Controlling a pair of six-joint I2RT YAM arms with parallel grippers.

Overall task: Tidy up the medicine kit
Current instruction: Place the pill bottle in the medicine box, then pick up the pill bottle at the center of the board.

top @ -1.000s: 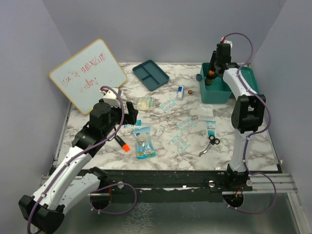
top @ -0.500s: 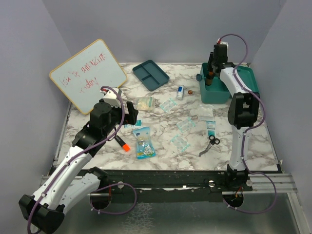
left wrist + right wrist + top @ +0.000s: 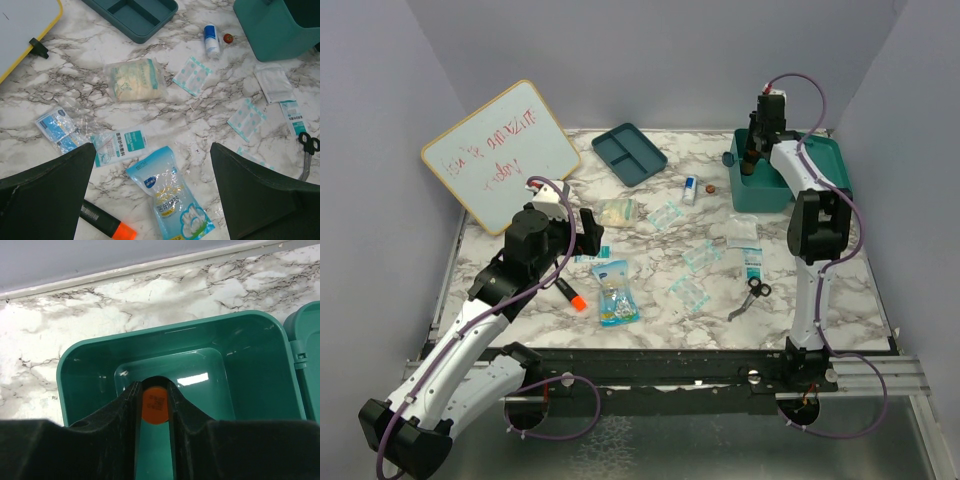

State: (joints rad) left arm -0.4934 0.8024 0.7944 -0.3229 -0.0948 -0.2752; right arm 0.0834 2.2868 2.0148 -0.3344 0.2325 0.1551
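The medicine kit (image 3: 764,188), a teal box with its lid (image 3: 828,160) swung open, stands at the back right. In the right wrist view its bare inside (image 3: 240,385) fills the middle of the frame. My right gripper (image 3: 752,158) hangs over the box, closing over a thing with a round orange end (image 3: 155,403), which shows between the two fingers. My left gripper (image 3: 152,147) is open above the table, over a blue cotton-swab packet (image 3: 172,200), and holds nothing.
Loose on the marble lie a black marker with an orange cap (image 3: 102,223), a gauze pack (image 3: 136,80), wipe sachets (image 3: 120,144), plasters (image 3: 192,75), a small bottle (image 3: 211,37) and scissors (image 3: 752,293). A flat divided tray (image 3: 629,153) and a whiteboard (image 3: 500,155) stand at the back left.
The right arm has drawn slightly left over the kit, and has come down over the orange-ended thing. The left arm has not moved.
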